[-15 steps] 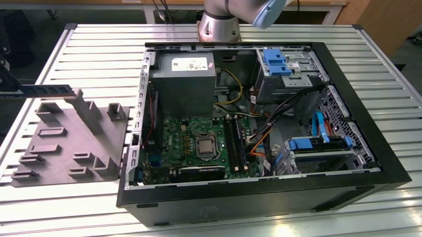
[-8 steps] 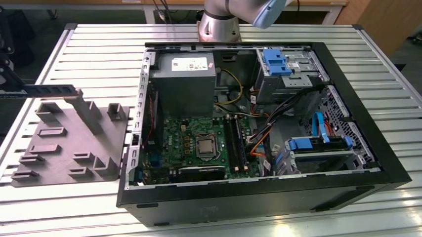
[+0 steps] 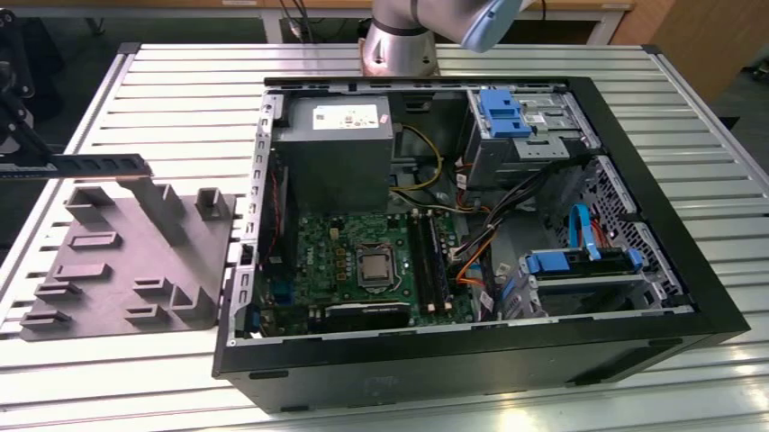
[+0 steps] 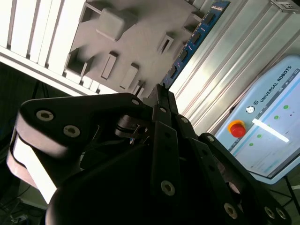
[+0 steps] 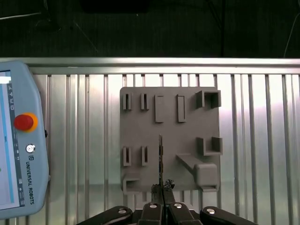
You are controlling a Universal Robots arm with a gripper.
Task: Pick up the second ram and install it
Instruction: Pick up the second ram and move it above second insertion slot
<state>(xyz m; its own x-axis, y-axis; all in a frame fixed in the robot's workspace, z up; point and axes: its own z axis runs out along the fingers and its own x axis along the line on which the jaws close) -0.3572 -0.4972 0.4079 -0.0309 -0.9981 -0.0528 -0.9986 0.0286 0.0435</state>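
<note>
The second ram [image 3: 103, 165] is a slim dark stick lying level in the air over the far end of the grey holder tray [image 3: 121, 261], at the exterior view's left. My gripper [image 3: 34, 167] is shut on one end of it. The first wrist view looks straight down the ram [image 5: 160, 154], edge-on, with the gripper [image 5: 162, 187] closed on it above the tray [image 5: 187, 122]. In the second wrist view the bluish-green ram [image 4: 194, 40] with its row of chips sticks out past the gripper [image 4: 159, 91]. The motherboard's black memory slots [image 3: 427, 261] lie inside the open computer case [image 3: 649, 270].
The case stands to the exterior view's right of the tray on a slatted metal table [image 3: 180, 81]. It holds a power supply [image 3: 330, 148], loose cables [image 3: 481, 252] and blue drive brackets [image 3: 565, 261]. A teach pendant [image 5: 18, 145] lies on the table beside the tray.
</note>
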